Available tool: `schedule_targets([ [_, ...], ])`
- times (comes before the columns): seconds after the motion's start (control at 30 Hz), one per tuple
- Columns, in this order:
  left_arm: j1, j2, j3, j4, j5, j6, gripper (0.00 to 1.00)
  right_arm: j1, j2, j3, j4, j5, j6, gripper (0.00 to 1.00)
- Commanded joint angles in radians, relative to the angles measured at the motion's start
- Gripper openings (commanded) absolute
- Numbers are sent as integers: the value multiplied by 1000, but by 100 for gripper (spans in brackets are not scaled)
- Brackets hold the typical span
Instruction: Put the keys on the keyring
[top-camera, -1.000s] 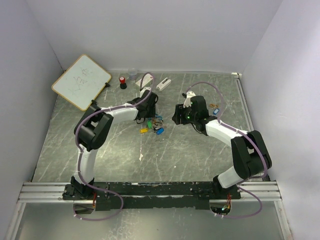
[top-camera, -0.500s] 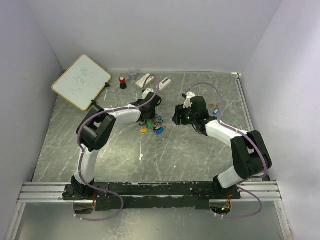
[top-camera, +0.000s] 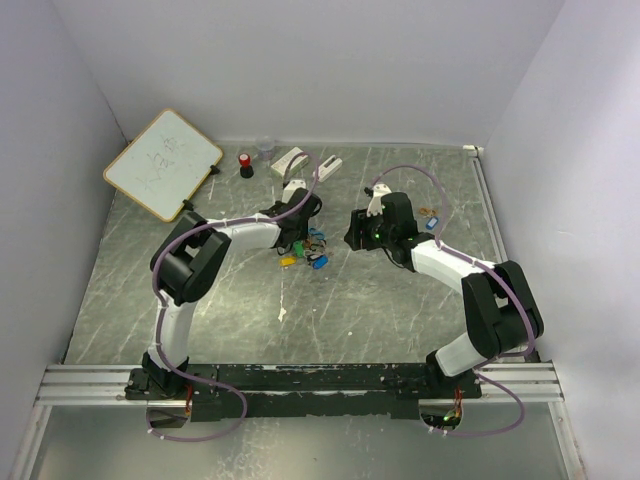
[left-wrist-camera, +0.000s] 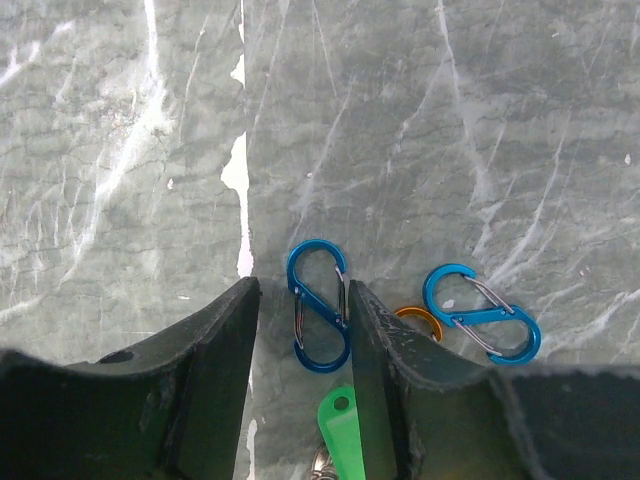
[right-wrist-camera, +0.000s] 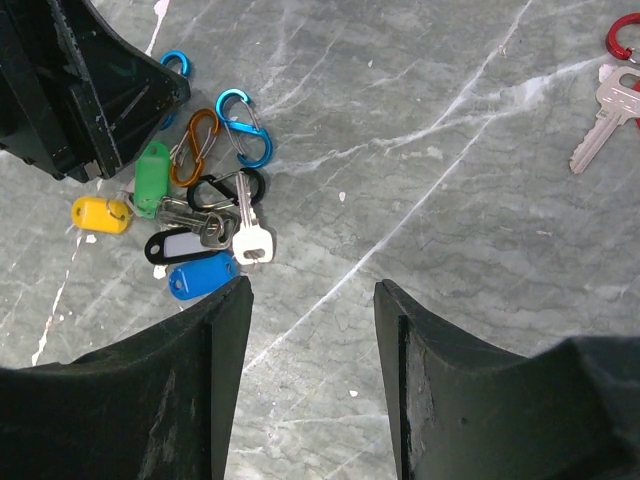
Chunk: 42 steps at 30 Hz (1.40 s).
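Note:
The keys lie in a pile (top-camera: 308, 250) at the table's middle. In the right wrist view I see a yellow tag (right-wrist-camera: 100, 213), a green tag (right-wrist-camera: 152, 175), a blue tag (right-wrist-camera: 203, 277), a black-framed white tag (right-wrist-camera: 180, 245) and a silver key (right-wrist-camera: 250, 235), tangled with orange (right-wrist-camera: 195, 145), blue (right-wrist-camera: 243, 125) and black (right-wrist-camera: 230, 190) carabiner clips. My left gripper (left-wrist-camera: 303, 290) is open, low over the pile, its fingers on either side of a blue S-shaped clip (left-wrist-camera: 320, 305), with the green tag (left-wrist-camera: 340, 425) beneath. My right gripper (right-wrist-camera: 310, 290) is open and empty, just right of the pile.
A second blue clip (left-wrist-camera: 480, 312) and the orange clip (left-wrist-camera: 420, 320) lie right of my left fingers. A loose silver key (right-wrist-camera: 595, 135) with a red ring lies far right. A whiteboard (top-camera: 163, 162), a red-capped cylinder (top-camera: 245, 163), white blocks (top-camera: 290, 160) and a clear cup (top-camera: 265, 150) stand at the back.
My left wrist has shifted slightly right and forward over the pile. The right arm and the keys have not moved.

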Motion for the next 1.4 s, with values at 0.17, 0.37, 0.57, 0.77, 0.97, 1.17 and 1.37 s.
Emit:
schedule_targets([
  [0.17, -16, 14, -69, -123, 27, -11, 49, -3, -7, -8, 13, -1, -4, 52],
  [0.37, -16, 3, -81, -127, 32, -16, 57, -3, -5, -8, 13, -3, -3, 52],
  [0.57, -16, 0, -94, -123, 37, -20, 53, -3, -6, -6, 12, -2, -3, 52],
  [0.77, -16, -4, -102, -115, 41, -19, 37, -3, -8, -8, 12, -1, -3, 52],
  [0.97, -16, -5, -107, -109, 39, -8, 17, -3, -2, -8, 18, -8, -1, 52],
  [1.17, -16, -22, -113, -96, 34, 8, 7, -3, 3, -8, 21, -15, 3, 52],
  [1.37, -15, -69, -113, -95, 39, 32, 7, 6, 16, 11, 10, -26, -11, 47],
])
